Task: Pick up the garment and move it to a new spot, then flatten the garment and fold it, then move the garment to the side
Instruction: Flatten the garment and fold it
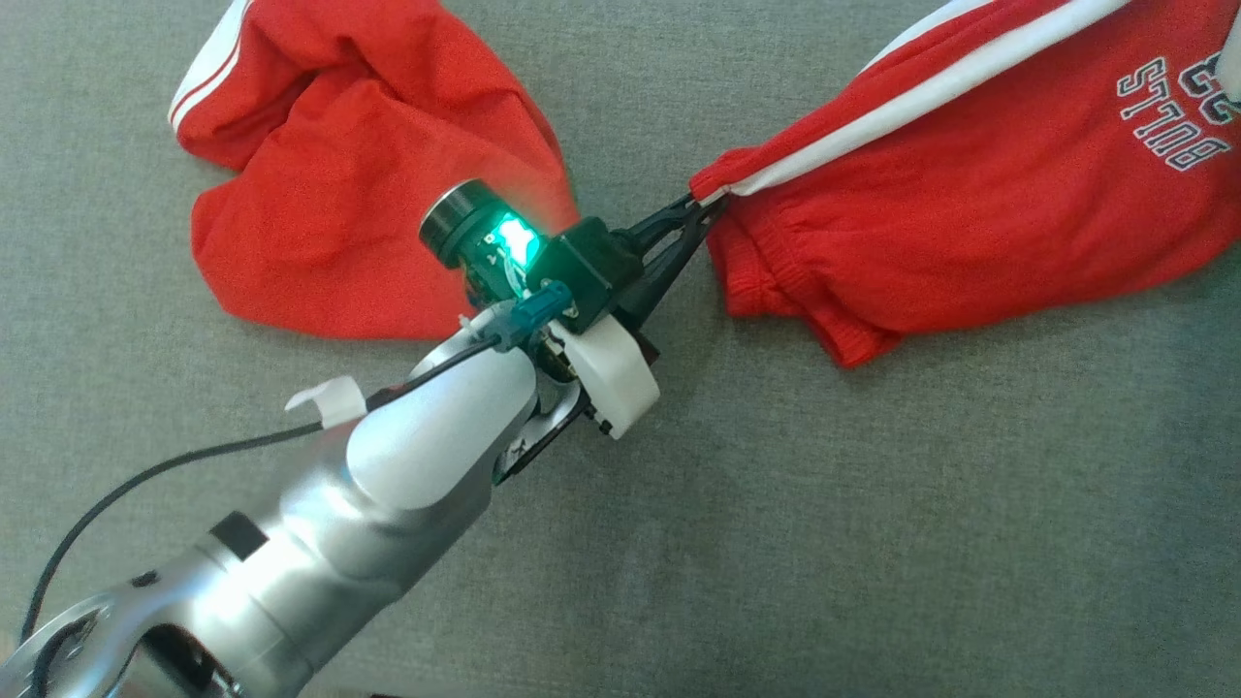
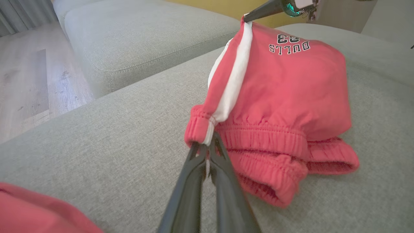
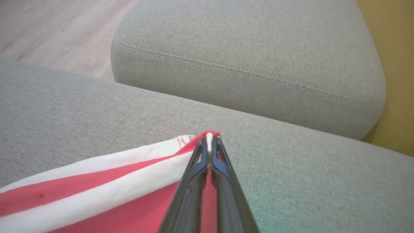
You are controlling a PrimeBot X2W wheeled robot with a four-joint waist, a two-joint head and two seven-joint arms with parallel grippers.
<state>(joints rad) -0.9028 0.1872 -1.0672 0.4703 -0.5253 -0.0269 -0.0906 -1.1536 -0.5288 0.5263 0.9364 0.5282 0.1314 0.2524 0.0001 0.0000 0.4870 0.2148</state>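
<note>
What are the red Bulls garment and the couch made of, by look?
Garment: soft knit, probably cotton-blend jersey; matte, ruched elastic waistband, limp folds. Couch: grey woven upholstery, matte; heathered weave and stitched seam visible, fibre unclear.

1. Sofa seat [image 1: 873, 543]: grey woven fabric, broad and flat.
2. Separate cushion [image 3: 245, 55]: same grey weave, rounded corners, a stitched seam running along its upper edge; sits just beside the seat.
3. Floor [image 2: 29, 84]: pale wood-look planks, beside both pieces.
4. Yellow surface [image 3: 397, 64]: plain, behind the cushion; wall or floor covering cannot be told.
5. Curtain [image 2: 22, 13]: grey, pleated, hanging at the far edge of the floor.
6. Second red cloth [image 1: 359, 165]: crumpled heap with white stripes along one edge, lying on the seat.
</note>
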